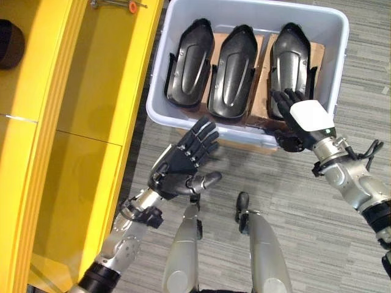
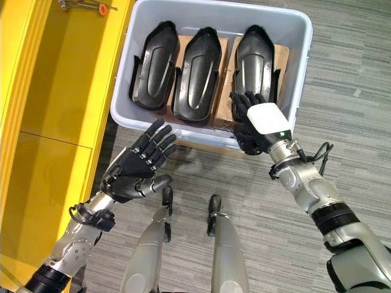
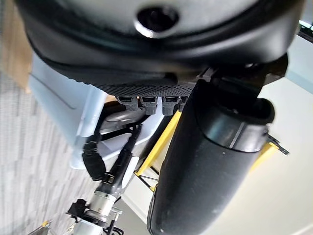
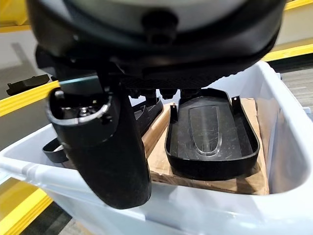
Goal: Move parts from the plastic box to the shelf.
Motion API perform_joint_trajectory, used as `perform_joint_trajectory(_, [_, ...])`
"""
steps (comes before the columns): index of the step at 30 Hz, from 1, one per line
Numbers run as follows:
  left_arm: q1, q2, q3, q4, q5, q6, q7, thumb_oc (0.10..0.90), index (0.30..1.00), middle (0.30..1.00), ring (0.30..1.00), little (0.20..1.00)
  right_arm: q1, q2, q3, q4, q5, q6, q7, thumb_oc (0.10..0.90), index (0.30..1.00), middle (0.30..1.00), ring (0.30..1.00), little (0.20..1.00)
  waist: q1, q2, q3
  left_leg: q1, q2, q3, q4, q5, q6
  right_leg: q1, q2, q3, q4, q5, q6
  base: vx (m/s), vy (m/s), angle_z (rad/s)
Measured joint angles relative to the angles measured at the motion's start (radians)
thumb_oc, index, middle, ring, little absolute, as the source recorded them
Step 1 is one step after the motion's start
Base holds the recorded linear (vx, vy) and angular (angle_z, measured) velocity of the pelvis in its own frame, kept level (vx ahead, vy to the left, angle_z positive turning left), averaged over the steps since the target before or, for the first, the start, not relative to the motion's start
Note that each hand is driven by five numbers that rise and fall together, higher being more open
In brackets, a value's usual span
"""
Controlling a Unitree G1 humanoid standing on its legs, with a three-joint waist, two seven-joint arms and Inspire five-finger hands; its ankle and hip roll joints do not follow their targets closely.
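1. Three black parts (image 1: 232, 67) lie side by side in the box (image 1: 330, 36), near the shelf (image 1: 79, 122).
2. Right hand (image 2: 259, 125) hovers open at the box's near rim, holding nothing; left hand (image 1: 183, 162) open, empty.
3. Parts look like stiff, light, smooth shells; better grip the raised side edge.

Bright, even overhead light fills the scene. The three black parts (image 1: 233, 67) carry soft white glare streaks along their ridges, and the yellow shelf (image 1: 91, 91) shows a dull sheen. Shadows on the grey floor (image 2: 354, 73) are faint. In both wrist views, the near hand bulk is blurred.
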Motion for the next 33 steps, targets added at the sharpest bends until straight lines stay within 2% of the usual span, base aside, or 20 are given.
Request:
perform_joint_trajectory(3, [0.000, 0.000, 0.007, 0.000, 0.000, 0.011, 0.000, 0.900, 1.000, 1.000, 1.000, 1.000, -0.003, 0.000, 0.000, 0.003, -0.001, 0.000, -0.064, 0.900, 1.000, 1.000, 1.000, 1.000, 0.000, -0.004, -0.001, -0.013, 0.000, -0.001, 0.003, 0.000, 0.000, -0.011, -0.001, -0.001, 0.001, 0.002, 0.000, 0.00, 0.000, 0.00])
perform_joint_trajectory(6, [-0.002, 0.000, 0.028, 0.000, 0.000, 0.017, -0.001, 0.900, 1.000, 1.000, 1.000, 1.000, -0.039, 0.035, -0.001, 0.036, -0.030, 0.047, -0.113, 0.900, 1.000, 1.000, 1.000, 1.000, 0.002, -0.003, -0.001, -0.015, -0.001, -0.001, 0.002, 0.000, 0.000, -0.015, -0.002, 0.000, 0.002, 0.001, 0.000, 0.00, 0.000, 0.00])
perform_joint_trajectory(11, [-0.006, 0.000, 0.035, 0.000, -0.002, 0.020, -0.002, 0.900, 1.000, 1.000, 1.000, 1.000, -0.060, 0.051, -0.014, 0.103, -0.049, 0.131, -0.124, 0.900, 1.000, 1.000, 1.000, 1.000, 0.024, -0.003, -0.001, -0.022, -0.004, -0.001, 0.000, 0.000, 0.001, -0.025, -0.005, 0.001, 0.010, 0.005, -0.007, 0.00, 0.000, 0.00])
perform_joint_trajectory(15, [-0.004, 0.000, 0.035, 0.002, -0.003, 0.042, -0.008, 0.900, 1.000, 1.000, 1.000, 1.000, -0.080, 0.062, -0.021, 0.186, -0.048, 0.166, -0.125, 0.900, 1.000, 1.000, 1.000, 1.000, 0.040, -0.003, -0.001, -0.033, -0.012, -0.002, 0.001, 0.008, -0.007, -0.037, -0.013, 0.000, 0.020, 0.003, -0.005, 0.01, -0.004, 0.02])
perform_joint_trajectory(24, [-0.003, 0.000, 0.046, 0.002, -0.008, 0.062, -0.066, 0.900, 1.000, 1.000, 1.000, 1.000, -0.119, 0.100, -0.021, 0.250, -0.026, 0.199, -0.114, 0.900, 1.000, 1.000, 1.000, 1.000, 0.053, -0.003, -0.001, -0.031, -0.017, -0.003, 0.005, 0.003, 0.000, -0.039, -0.019, 0.001, 0.032, -0.002, -0.004, 0.00, 0.000, 0.00])
perform_joint_trajectory(33, [0.001, -0.001, 0.044, 0.002, -0.008, 0.082, -0.069, 0.900, 1.000, 1.000, 1.000, 1.000, -0.127, 0.101, -0.021, 0.251, -0.030, 0.199, -0.110, 0.900, 1.000, 1.000, 1.000, 1.000, 0.053, -0.003, -0.001, -0.048, -0.015, -0.003, 0.005, 0.004, 0.001, -0.058, -0.018, 0.000, 0.034, -0.005, -0.008, 0.00, 0.000, 0.00])
